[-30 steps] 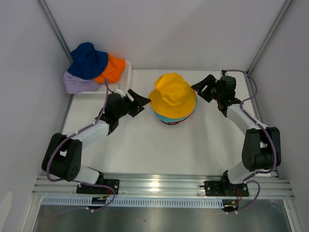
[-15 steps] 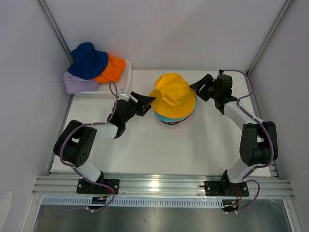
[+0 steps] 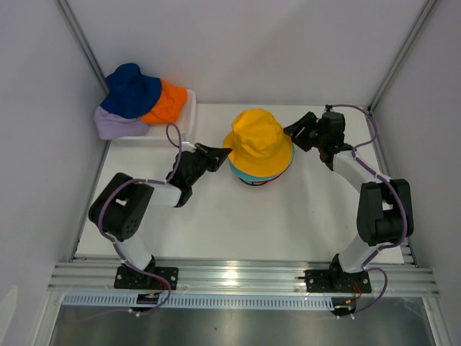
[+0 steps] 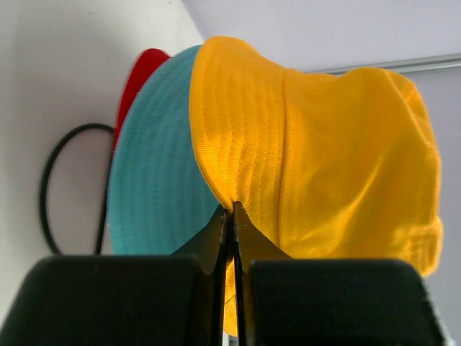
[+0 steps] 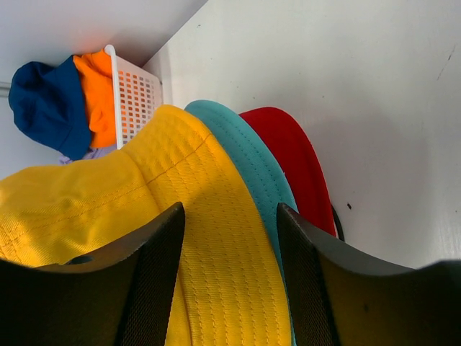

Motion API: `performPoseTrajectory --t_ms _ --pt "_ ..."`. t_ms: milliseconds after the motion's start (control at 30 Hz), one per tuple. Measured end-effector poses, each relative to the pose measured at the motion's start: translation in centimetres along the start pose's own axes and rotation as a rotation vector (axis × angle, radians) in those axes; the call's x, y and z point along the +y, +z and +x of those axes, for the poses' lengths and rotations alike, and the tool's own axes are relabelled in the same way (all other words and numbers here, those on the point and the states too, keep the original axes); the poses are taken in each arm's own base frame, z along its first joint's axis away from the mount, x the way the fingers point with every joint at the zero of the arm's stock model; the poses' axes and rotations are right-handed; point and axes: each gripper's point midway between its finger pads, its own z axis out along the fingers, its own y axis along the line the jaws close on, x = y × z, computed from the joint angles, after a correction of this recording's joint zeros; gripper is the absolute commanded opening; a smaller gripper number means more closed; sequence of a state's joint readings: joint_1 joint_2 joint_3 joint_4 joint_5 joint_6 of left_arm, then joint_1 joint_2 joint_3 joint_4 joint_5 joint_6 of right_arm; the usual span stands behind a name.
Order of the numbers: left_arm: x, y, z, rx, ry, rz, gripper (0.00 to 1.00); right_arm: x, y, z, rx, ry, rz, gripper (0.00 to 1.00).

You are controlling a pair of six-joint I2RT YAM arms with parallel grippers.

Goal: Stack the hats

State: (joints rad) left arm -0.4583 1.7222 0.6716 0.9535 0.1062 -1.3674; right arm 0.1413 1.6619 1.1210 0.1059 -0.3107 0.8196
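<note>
We reach both arms inward over the white table, pale walls around. Our left gripper pinches the near brim of the yellow hat; our right gripper gapes astride its far brim. Between them it sits crown up, over the teal hat and red hat

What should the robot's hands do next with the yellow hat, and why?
Probably close the right fingers on the brim of the yellow hat. The left fingers are shut on its opposite edge, while the right ones stand open at the brim. Held on both sides, it could be pulled down evenly over the teal hat and red hat.
</note>
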Motion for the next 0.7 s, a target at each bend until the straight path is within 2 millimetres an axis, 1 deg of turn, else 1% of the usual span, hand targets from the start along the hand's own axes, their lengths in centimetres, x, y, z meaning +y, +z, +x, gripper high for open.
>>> performPoseTrajectory --t_ms 33,133,167,233,333,367,433,500,533,700 --pt "0.4 0.0 0.1 -0.002 0.004 -0.018 0.01 0.0 0.0 0.0 0.000 -0.001 0.000 0.56" --pt "1.5 0.0 0.4 -0.007 0.013 -0.068 0.01 0.0 0.0 0.1 0.001 -0.002 -0.001 0.50" --pt "1.9 0.0 0.5 -0.007 0.013 -0.083 0.01 0.0 0.0 0.1 0.002 -0.001 -0.001 0.45" --pt "2.5 0.1 0.7 -0.006 0.012 -0.115 0.01 0.0 0.1 0.1 0.002 -0.002 -0.001 0.41" --pt "2.9 0.3 0.8 0.000 0.011 -0.150 0.01 0.0 0.2 0.2 0.004 -0.003 -0.001 0.30" --pt "3.0 0.4 0.9 0.001 0.011 -0.158 0.01 -0.1 0.2 0.3 0.005 -0.003 -0.001 0.25" --pt "3.3 0.5 1.1 0.007 0.017 -0.173 0.01 -0.2 0.3 0.4 0.009 -0.001 0.003 0.20" --pt "3.8 0.7 1.5 0.014 0.025 -0.189 0.01 -0.5 0.4 0.7 0.015 0.001 0.008 0.13" --pt "3.9 0.7 1.7 0.018 0.030 -0.195 0.01 -0.6 0.4 0.8 0.018 0.002 0.010 0.00" --pt "4.3 0.9 2.2 0.029 0.051 -0.212 0.01 -0.8 0.4 1.0 0.014 0.003 0.008 0.00"
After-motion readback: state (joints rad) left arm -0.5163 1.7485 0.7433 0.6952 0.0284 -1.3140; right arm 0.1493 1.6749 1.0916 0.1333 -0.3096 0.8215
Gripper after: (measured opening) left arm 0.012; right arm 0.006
